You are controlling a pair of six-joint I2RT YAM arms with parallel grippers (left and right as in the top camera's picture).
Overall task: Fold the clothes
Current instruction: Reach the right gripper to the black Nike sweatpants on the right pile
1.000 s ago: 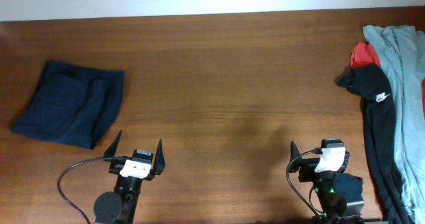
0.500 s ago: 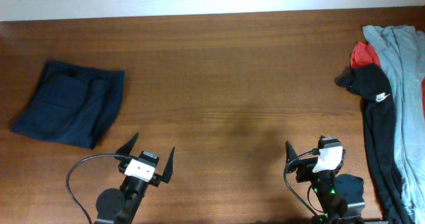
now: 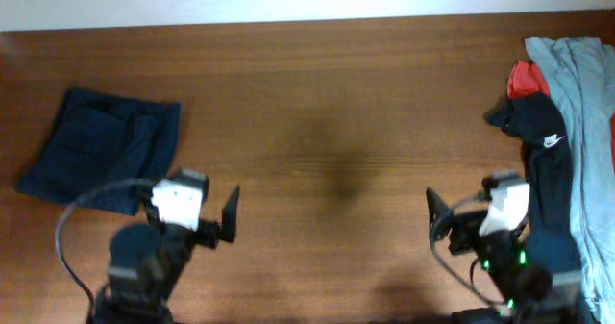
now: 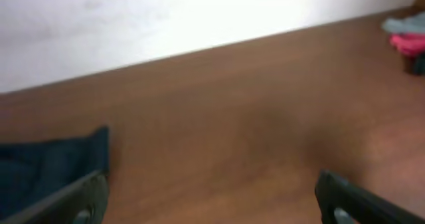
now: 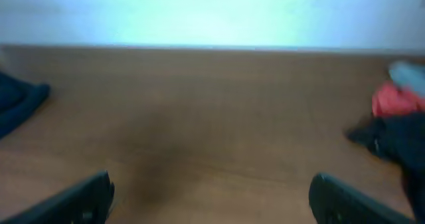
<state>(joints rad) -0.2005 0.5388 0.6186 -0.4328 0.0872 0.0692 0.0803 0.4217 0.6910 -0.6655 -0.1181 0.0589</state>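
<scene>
Left hand (image 4: 212, 196): your jaws stand wide, nothing between them, above the bare worktop (image 3: 336, 93).
Right hand (image 5: 216, 194): wide too, empty, just left of the T-shirt.
Black T-shirt (image 3: 546, 180): 1, crumpled lengthwise at your right edge, white swoosh showing, against the grey garment (image 3: 586, 103) and red garment (image 3: 524, 77).
Navy folded garment (image 3: 101, 149): 1, far left.

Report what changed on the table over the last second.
Both arms advanced from the near edge. The left gripper swung left toward the navy folded garment, and the right gripper went right toward the black T-shirt. Both stayed open, holding nothing. The T-shirt, navy garment and grey and red garments did not move.
</scene>
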